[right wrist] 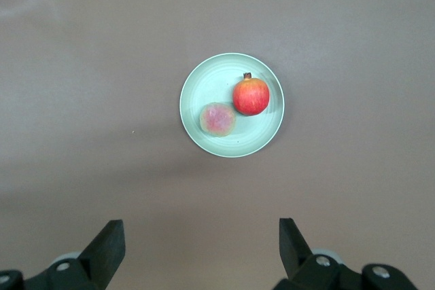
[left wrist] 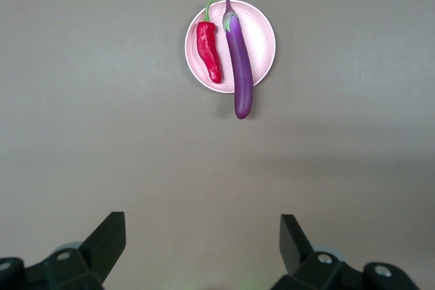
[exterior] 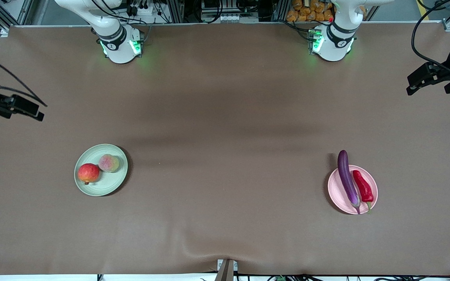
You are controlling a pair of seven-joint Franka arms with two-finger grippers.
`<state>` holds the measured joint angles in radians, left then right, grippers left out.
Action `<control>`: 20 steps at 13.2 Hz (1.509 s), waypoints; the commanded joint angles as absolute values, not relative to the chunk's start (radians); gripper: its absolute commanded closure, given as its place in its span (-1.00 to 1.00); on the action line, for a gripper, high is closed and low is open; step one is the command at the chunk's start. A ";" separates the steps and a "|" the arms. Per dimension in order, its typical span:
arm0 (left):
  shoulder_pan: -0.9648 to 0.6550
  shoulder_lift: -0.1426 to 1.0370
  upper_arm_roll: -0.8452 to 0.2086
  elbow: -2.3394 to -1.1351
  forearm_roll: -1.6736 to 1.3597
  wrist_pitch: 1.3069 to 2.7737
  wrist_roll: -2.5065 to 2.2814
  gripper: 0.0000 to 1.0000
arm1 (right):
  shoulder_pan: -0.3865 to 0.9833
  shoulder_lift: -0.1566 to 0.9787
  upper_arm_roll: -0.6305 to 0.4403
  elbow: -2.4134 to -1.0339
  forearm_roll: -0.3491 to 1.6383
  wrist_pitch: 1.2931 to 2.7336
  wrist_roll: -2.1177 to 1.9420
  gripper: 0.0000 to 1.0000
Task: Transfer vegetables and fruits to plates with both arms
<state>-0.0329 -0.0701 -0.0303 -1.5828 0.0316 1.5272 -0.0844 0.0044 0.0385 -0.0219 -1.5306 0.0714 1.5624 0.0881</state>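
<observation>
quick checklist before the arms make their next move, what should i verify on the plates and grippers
1. Round red apple-like fruit and pale pink-and-green peach on the pale mint green plate: ok.
2. Long glossy purple eggplant on the pale pink plate: ok, though its blunt end overhangs the rim.
3. Shiny red chili pepper on the pink plate beside the eggplant: ok.
4. Left gripper open and empty, over bare table at the left arm's end: ok.
5. Right gripper open and empty, over bare table at the right arm's end: ok.
6. Loose produce left on the brown table: none seen, ok.
</observation>
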 commanded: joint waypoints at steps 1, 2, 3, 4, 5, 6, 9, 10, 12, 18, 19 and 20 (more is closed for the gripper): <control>-0.025 -0.097 -0.035 -1.611 0.046 1.522 -0.083 -1.00 | 0.008 -0.087 -0.015 -1.687 0.043 1.603 0.009 -1.00; -0.023 -0.100 -0.034 -1.617 0.045 1.522 -0.071 -1.00 | 0.008 -0.078 -0.011 -1.665 0.025 1.591 0.009 -1.00; -0.023 -0.104 -0.029 -1.617 0.044 1.522 -0.052 -1.00 | 0.009 -0.058 -0.003 -1.639 0.005 1.588 0.008 -1.00; -0.023 -0.106 -0.026 -1.617 0.043 1.522 -0.049 -1.00 | 0.014 -0.037 -0.002 -1.614 -0.017 1.588 0.002 -1.00; -0.023 -0.106 -0.028 -1.617 0.043 1.522 -0.049 -1.00 | 0.017 -0.017 -0.002 -1.573 -0.037 1.585 -0.026 -1.00; -0.023 -0.106 -0.028 -1.617 0.043 1.522 -0.049 -1.00 | 0.024 0.009 0.000 -1.528 -0.054 1.563 -0.044 -1.00; -0.023 -0.118 -0.026 -1.609 0.043 1.513 -0.041 -1.00 | 0.014 0.014 -0.003 -1.503 -0.031 1.525 -0.054 -1.00; -0.025 -0.118 -0.026 -1.608 0.041 1.513 -0.040 -1.00 | 0.009 0.012 -0.009 -1.505 -0.002 1.523 -0.055 -1.00; -0.023 -0.117 -0.026 -1.606 0.011 1.513 -0.034 -1.00 | 0.002 0.012 -0.011 -1.508 0.020 1.523 -0.057 -1.00; -0.023 -0.101 -0.023 -1.603 0.003 1.477 0.003 -1.00 | 0.003 0.012 -0.011 -1.508 0.020 1.525 -0.057 -1.00; -0.023 -0.101 -0.021 -1.603 0.006 1.476 0.000 -1.00 | 0.003 0.012 -0.011 -1.508 0.020 1.525 -0.057 -1.00; -0.018 -0.101 -0.017 -1.601 0.006 1.476 0.003 -1.00 | 0.003 0.012 -0.011 -1.508 0.020 1.528 -0.057 -1.00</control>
